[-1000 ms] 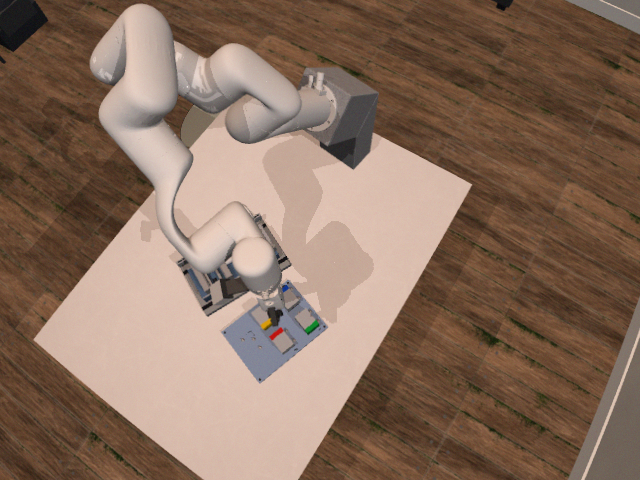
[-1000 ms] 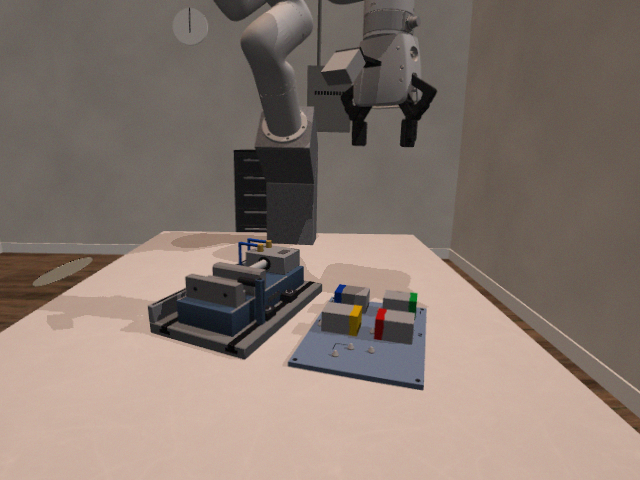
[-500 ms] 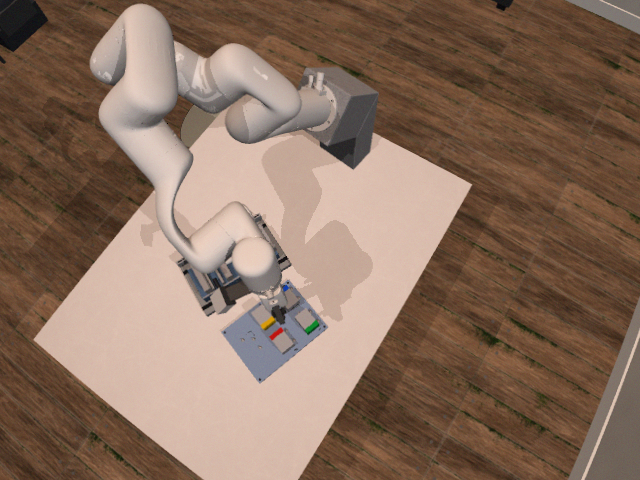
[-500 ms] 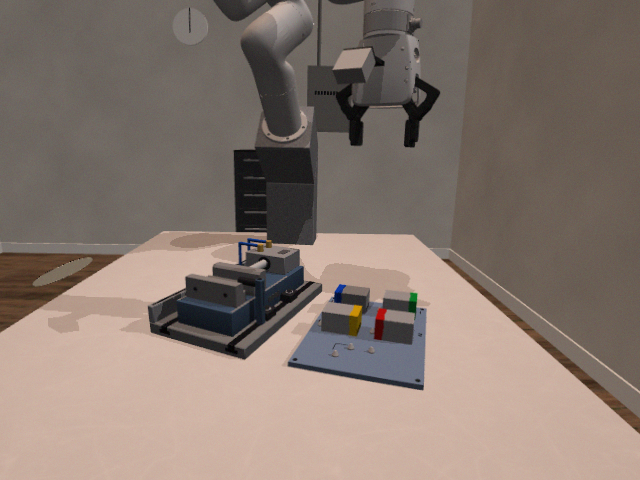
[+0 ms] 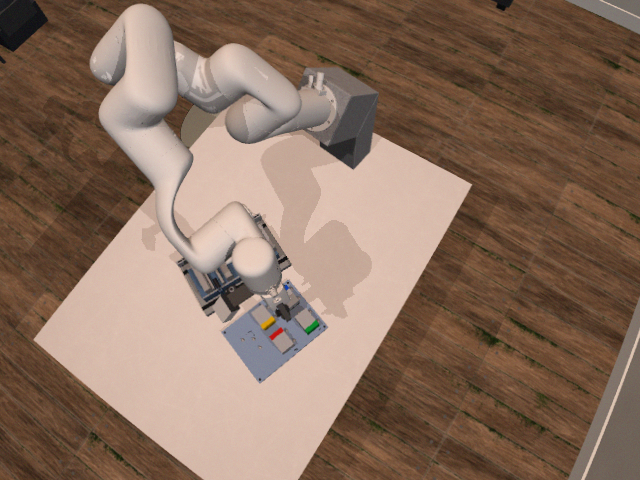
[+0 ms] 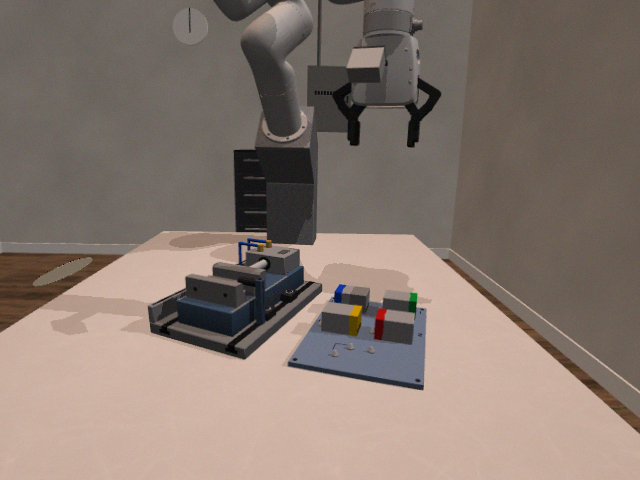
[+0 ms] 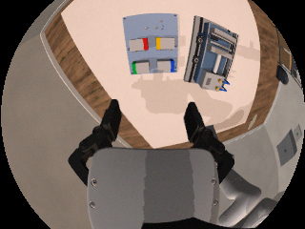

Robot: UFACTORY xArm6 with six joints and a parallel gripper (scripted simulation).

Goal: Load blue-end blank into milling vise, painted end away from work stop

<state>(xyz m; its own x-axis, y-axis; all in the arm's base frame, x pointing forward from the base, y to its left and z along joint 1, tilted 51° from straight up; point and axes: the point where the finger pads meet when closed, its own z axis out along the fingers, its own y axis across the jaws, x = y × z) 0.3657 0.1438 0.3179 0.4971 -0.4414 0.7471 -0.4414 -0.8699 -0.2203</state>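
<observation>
So from the top view, nothing's been loaded yet: the blue-ended block (image 5: 292, 299) (image 6: 353, 297) (image 7: 165, 66) is on the plate (image 5: 260, 364) (image 6: 361, 369) (image 7: 151, 21), partly tucked under the arm, and the vise (image 5: 207, 310) (image 6: 211, 335) (image 7: 191, 59) is half hidden by the arm too. I count one arm, one vise, one plate on one tabletop (image 5: 155, 403) (image 6: 258, 423) (image 7: 157, 95). Exterior view: the fingers (image 6: 383, 145) (image 5: 283, 311) hang wide open, well above the blocks, holding nothing. Four blocks on the plate, one each: blue, a yellow-ended block (image 6: 338, 318) (image 5: 261, 316) (image 7: 166, 44), a red-ended block (image 6: 397, 326) (image 5: 283, 341) (image 7: 138, 45) and a green-ended block (image 6: 397, 300) (image 5: 306, 319) (image 7: 141, 67). Two blue hoses (image 6: 239, 253) (image 7: 225, 85) on the vise's far end, and one upright rod (image 6: 260, 302) at the side near the plate, which I'd guess is the stop. Wrist view: two fingers spread, same four blocks, no block I can see in the vise. So basically all of it is left imo: grab blue, carry it over, seat it against block and stop, let go. The other three are already where they belong.
</observation>
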